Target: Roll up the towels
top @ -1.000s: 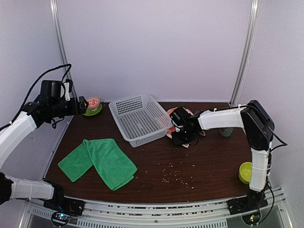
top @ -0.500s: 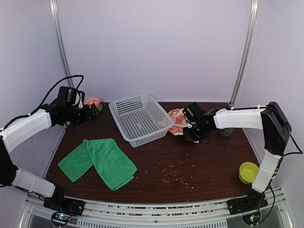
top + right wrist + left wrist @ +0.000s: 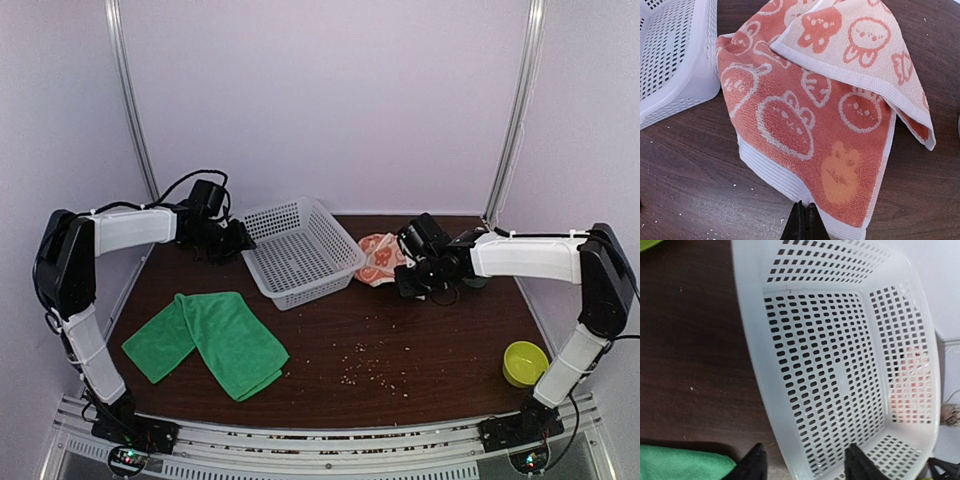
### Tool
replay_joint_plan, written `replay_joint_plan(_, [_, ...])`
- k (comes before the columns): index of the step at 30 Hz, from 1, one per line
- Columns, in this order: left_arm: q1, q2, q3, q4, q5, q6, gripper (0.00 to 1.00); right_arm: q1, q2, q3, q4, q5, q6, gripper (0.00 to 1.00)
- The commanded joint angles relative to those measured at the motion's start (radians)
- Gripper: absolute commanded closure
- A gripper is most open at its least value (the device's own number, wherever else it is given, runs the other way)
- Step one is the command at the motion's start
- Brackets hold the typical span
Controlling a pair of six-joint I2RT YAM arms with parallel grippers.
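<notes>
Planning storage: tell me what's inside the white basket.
The basket is empty: only its bare perforated floor shows. The orange towel seen through one wall lies outside. Nothing covers the floor.

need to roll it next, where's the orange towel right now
Top view: the orange towel lies right of centre, beside the white basket, its edge pinched by the right gripper.

Left wrist: green towel (image 3: 680, 465) cropped at bottom edge.

The left hand (image 3: 235, 240) swung in from the far left to the basket (image 3: 300, 292), narrowing astride its rim. The right hand (image 3: 402, 275) closed on the orange towel (image 3: 378, 258) and drew back rightward.
</notes>
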State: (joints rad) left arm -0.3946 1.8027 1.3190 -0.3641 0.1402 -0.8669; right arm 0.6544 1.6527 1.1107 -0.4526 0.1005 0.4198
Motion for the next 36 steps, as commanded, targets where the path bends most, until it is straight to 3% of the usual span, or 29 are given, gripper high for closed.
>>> replay_joint_plan(1, [-0.014,0.080,0.058,0.038,0.002,-0.065,0.60,-0.001,-0.060,-0.020,0.031,-0.021,0.015,1.00])
replay_joint_plan(3, [-0.017,0.105,0.079,0.040,-0.009,-0.085,0.73,-0.001,-0.079,-0.019,0.024,-0.020,0.008,1.00])
replay_joint_plan(9, [-0.027,0.149,0.115,0.049,-0.037,-0.149,1.00,-0.001,-0.135,0.015,-0.022,-0.001,-0.014,1.00])
replay_joint_plan(16, [-0.038,0.080,0.068,0.145,-0.151,-0.332,1.00,-0.001,-0.232,0.017,-0.030,0.027,0.028,1.00])
replay_joint_plan(24, [-0.104,0.059,0.089,0.213,-0.444,-0.723,1.00,-0.001,-0.367,0.010,-0.032,0.095,0.097,1.00])
replay_joint_plan(28, [-0.159,0.140,0.195,0.218,-0.602,-0.864,1.00,-0.001,-0.414,-0.023,-0.031,0.083,0.121,1.00])
replay_joint_plan(36, [-0.223,0.378,0.447,0.220,-0.708,-1.055,1.00,-0.001,-0.467,-0.084,-0.056,0.084,0.124,1.00])
